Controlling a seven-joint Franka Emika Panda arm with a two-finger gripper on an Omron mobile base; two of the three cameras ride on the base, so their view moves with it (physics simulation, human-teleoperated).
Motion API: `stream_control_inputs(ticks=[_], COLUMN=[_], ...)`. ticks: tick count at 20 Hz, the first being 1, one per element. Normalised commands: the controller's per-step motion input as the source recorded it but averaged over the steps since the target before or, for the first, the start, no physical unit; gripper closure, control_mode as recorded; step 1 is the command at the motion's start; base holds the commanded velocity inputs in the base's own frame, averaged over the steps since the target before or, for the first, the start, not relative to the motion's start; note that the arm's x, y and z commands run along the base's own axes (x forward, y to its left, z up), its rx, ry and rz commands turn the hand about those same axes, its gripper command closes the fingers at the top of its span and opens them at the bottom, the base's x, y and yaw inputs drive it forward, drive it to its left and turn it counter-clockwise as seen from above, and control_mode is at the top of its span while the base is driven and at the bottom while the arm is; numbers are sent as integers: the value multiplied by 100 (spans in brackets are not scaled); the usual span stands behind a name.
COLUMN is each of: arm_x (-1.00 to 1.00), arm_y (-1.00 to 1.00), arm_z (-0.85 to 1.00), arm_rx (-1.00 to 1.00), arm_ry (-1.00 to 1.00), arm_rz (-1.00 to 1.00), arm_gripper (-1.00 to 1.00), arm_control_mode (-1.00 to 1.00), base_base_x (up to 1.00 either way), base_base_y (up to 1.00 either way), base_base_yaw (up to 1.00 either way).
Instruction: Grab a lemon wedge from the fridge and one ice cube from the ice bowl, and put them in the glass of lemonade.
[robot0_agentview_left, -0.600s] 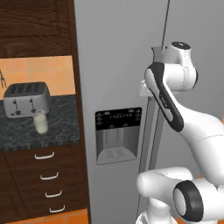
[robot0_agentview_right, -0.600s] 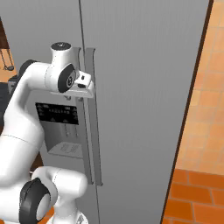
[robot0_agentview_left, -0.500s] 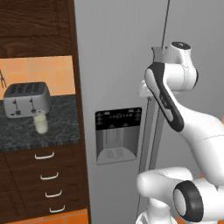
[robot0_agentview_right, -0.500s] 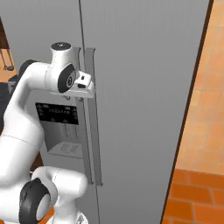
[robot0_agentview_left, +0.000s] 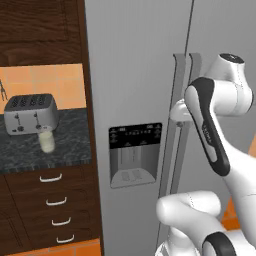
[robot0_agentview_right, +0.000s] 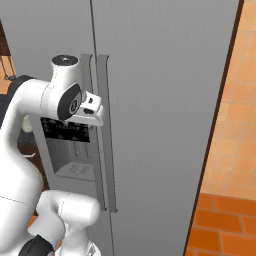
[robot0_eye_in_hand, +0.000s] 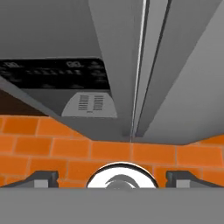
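Grey fridge (robot0_agentview_right: 165, 100) shut, lemon wedge presumably inside, glass (robot0_agentview_left: 46, 140) by the toaster (robot0_agentview_left: 30, 113); gripper (robot0_agentview_right: 94, 116), fingers spread wide beside the handles (robot0_agentview_right: 102, 135), may close off-centre and slip.

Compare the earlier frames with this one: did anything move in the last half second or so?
Only the arm visibly moved. The end effector sits open at the fridge handles, doors shut. The glass and toaster stay put on the counter.
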Motion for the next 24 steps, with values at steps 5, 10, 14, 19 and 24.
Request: stream_control_inputs(ticks=[5, 10, 14, 19, 24], arm_x=[-61, 0, 0, 0, 0], arm_y=[-6, 0, 0, 0, 0], arm_z=[-1, 0, 0, 0, 0], arm_rx=[3, 0, 0, 0, 0], arm_ry=[0, 0, 0, 0, 0], arm_rz=[0, 0, 0, 0, 0], arm_gripper=[-100, -100, -100, -100, -100], arm_control_mode=[-100, 100, 100, 100, 100], base_base_x=[0, -79, -11, 24, 58], base_base_y=[0, 98, 100, 100, 100], base_base_yaw=[0, 2, 5, 8, 13])
